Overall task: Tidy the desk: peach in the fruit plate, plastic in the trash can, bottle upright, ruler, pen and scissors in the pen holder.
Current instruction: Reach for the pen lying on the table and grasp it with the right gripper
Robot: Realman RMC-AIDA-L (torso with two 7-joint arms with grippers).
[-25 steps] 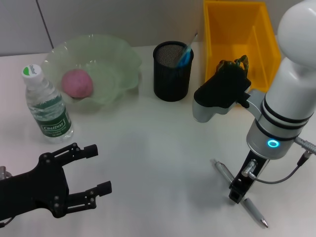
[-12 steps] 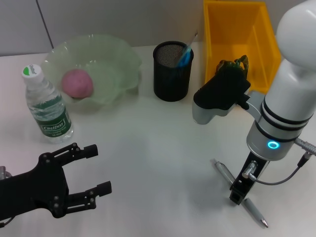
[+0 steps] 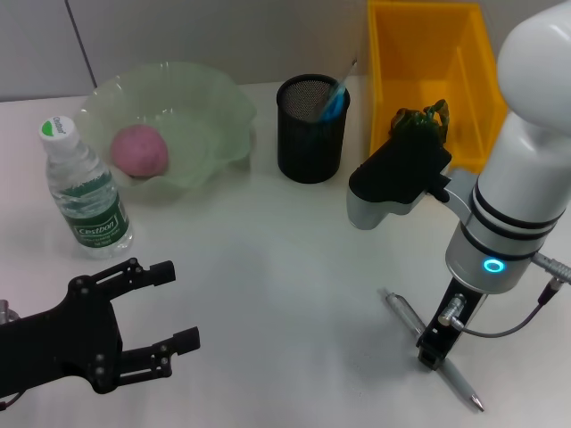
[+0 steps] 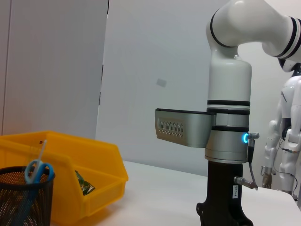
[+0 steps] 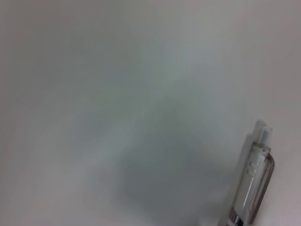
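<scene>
The setting is a robotics laboratory or test room arranged as a mock office desk. Evidence:

- A plain white desk (image 3: 294,267) with a bare matte surface carries the items.
- Behind the desk's far edge stand flat grey wall panels (image 4: 56,66) with vertical seams and no decoration.
- A second white humanoid robot (image 4: 288,136) stands at the room's side, seen in the left wrist view.
- A yellow industrial parts bin (image 3: 428,76) sits at the desk's far right corner.
- Office props are present: a black mesh pen holder (image 3: 311,129) near the far edge and a pen (image 3: 406,314) toward the near right corner.
</scene>
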